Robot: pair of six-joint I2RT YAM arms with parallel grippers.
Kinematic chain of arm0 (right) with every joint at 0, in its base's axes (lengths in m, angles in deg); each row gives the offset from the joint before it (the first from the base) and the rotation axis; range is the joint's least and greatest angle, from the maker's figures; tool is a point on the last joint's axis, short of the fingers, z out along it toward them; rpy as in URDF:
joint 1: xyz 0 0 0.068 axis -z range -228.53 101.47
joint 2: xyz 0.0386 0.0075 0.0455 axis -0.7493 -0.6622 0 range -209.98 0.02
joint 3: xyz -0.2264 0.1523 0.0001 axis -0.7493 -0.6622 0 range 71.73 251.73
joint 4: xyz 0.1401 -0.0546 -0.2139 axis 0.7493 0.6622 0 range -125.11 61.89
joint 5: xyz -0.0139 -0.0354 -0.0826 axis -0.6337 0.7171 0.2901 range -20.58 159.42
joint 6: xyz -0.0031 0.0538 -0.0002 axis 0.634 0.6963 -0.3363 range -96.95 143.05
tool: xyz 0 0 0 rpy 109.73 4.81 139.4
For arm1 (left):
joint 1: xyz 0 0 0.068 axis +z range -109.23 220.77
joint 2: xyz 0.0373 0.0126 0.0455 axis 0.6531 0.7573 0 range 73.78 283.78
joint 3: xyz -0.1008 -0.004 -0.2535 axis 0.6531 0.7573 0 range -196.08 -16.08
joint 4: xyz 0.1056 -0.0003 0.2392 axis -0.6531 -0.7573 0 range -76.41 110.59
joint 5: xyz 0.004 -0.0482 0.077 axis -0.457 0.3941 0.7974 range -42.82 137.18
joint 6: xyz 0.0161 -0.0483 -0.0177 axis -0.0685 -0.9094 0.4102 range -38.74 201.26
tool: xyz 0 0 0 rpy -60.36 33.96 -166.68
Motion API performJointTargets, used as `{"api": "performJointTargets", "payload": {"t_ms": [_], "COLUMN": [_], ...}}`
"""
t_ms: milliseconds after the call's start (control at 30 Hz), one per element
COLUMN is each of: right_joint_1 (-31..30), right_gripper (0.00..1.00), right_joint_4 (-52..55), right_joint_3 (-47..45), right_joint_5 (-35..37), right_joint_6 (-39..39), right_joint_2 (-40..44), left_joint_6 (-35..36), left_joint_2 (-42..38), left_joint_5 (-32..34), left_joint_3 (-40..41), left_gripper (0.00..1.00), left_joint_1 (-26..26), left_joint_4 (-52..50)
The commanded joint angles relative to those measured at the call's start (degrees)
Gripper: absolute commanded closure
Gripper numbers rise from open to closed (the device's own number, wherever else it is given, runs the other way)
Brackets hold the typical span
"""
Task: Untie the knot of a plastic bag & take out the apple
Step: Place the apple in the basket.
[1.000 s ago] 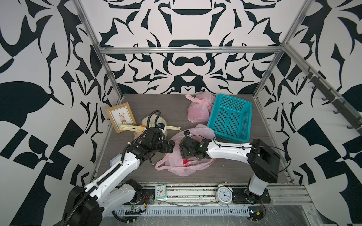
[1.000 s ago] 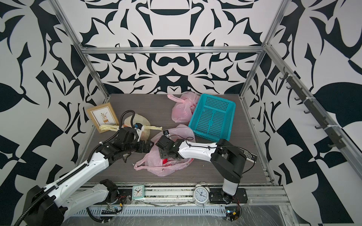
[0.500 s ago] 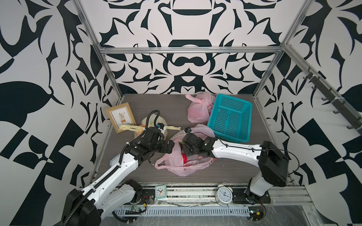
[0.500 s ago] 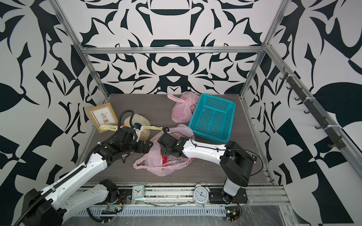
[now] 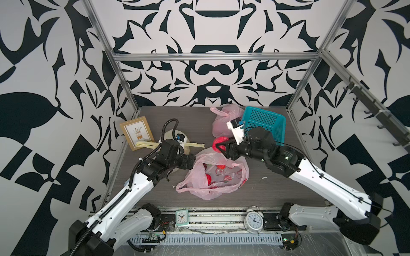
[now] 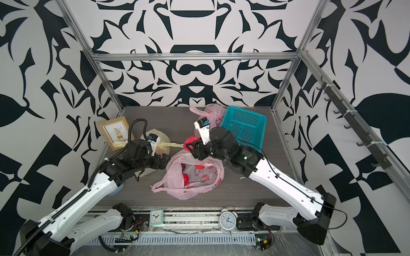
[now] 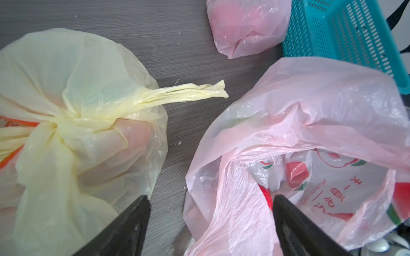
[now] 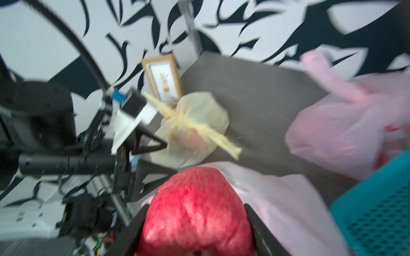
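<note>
Apple clear of the bag, clamped in the right tool (image 5: 222, 149).
The red apple (image 5: 218, 141) hangs just below frame centre, over the open pink bag (image 5: 213, 177) on the counter (image 5: 261, 195); the left tool (image 5: 192, 162) gapes wide at the bag's left rim, gripping nothing.

Crinkled pink plastic bag (image 5: 199, 188): mouth now gapes wider, printed inside showing
Red net-wrapped round apple (image 5: 218, 141): out of the bag, in the air over its 12 o'clock rim
Right gripper (image 5: 220, 148): withdrawn from the bag, raised, jaws clamped on the apple
Right arm (image 5: 321, 179): elbow swung out toward 4 o'clock
</note>
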Motion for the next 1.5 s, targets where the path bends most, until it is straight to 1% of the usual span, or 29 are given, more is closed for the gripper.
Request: {"api": "performJointTargets", "payload": {"t_ms": [0, 133, 300, 400, 433, 467, 533, 667, 733, 767, 800, 867, 900, 967, 1067, 1200, 1333, 1400, 1467], "right_joint_1": [5.7, 13.2, 21.9, 25.0, 25.8, 26.4, 27.8, 29.7, 30.0, 30.1, 30.1, 30.2, 30.2, 30.3, 30.3, 30.3, 29.2, 26.2, 21.7], "right_gripper": [0.51, 0.51, 0.51, 0.51, 0.51, 0.51, 0.51, 0.49, 0.48, 0.45, 0.43, 0.33, 0.28, 0.22, 0.18, 0.17, 0.17, 0.19, 0.22], "right_joint_4": [4.5, 8.2, 8.1, 6.6, 6.3, 6.0, 5.2, 5.0, 5.0, 4.9, 5.0, 4.8, 4.9, 4.9, 4.9, 5.5, 5.0, 5.5, 6.4], "right_joint_3": [1.8, 1.8, -0.2, -0.7, -0.7, -0.7, -0.6, 0.5, 0.7, 0.7, 0.7, 0.5, 0.5, 0.4, 0.3, 0.2, -0.3, 0.0, 0.7], "right_joint_5": [14.1, 19.7, 17.2, 15.1, 14.7, 14.7, 13.3, 11.2, 10.7, 10.7, 8.5, 8.2, 8.1, 8.1, 8.1, 6.4, -0.3, -3.0, -7.7], "right_joint_6": [-4.1, -5.2, -5.6, -5.6, -5.4, -5.4, -5.2, -4.9, -4.8, -4.7, -4.7, -4.7, -4.8, -5.0, -5.9, -6.7, -7.0, -8.6, -10.5], "right_joint_2": [-1.5, -6.9, -15.7, -21.0, -22.5, -24.2, -27.1, -33.0, -34.8, -35.5, -36.0, -36.5, -36.4, -35.7, -32.5, -24.9, -15.8, -10.9, -7.3], "left_joint_6": [0.1, -0.5, -1.1, -1.7, -1.9, -2.1, -2.2, -2.7, -2.8, -2.8, -2.9, -3.2, -3.4, -3.8, -4.3, -5.4, -6.3, -6.7, -7.0], "left_joint_2": [2.0, 2.1, 2.8, 4.2, 4.7, 5.1, 6.1, 8.8, 10.0, 10.6, 11.2, 12.4, 13.0, 14.3, 16.1, 18.3, 18.6, 19.4, 20.1], "left_joint_5": [-2.8, -4.5, -6.1, -7.4, -7.4, -7.3, -7.1, -5.7, -5.1, -4.7, -4.4, -4.2, -4.2, -4.2, -4.0, -4.2, -2.9, -2.2, -2.1], "left_joint_3": [-0.9, -0.1, 0.9, 1.1, 1.1, 1.1, 1.1, 0.8, 0.8, 0.8, 0.8, 0.7, 0.6, 0.3, -0.5, -1.4, -1.6, -1.3, -0.7], "left_gripper": [0.14, 0.13, 0.13, 0.13, 0.12, 0.08, 0.08, 0.09, 0.12, 0.14, 0.17, 0.20, 0.20, 0.20, 0.19, 0.17, 0.16, 0.16, 0.20], "left_joint_1": [-0.2, -0.2, -0.2, -0.5, -0.8, -1.3, -2.3, -3.8, -4.1, -4.3, -4.4, -4.9, -5.2, -6.1, -7.6, -9.4, -10.4, -10.5, -10.5], "left_joint_4": [-3.1, -3.2, -3.2, -2.7, -2.7, -2.5, -2.0, -1.7, -1.8, -1.9, -2.0, -2.0, -1.9, -1.7, -1.3, -0.7, -0.6, -0.5, 0.0]}}
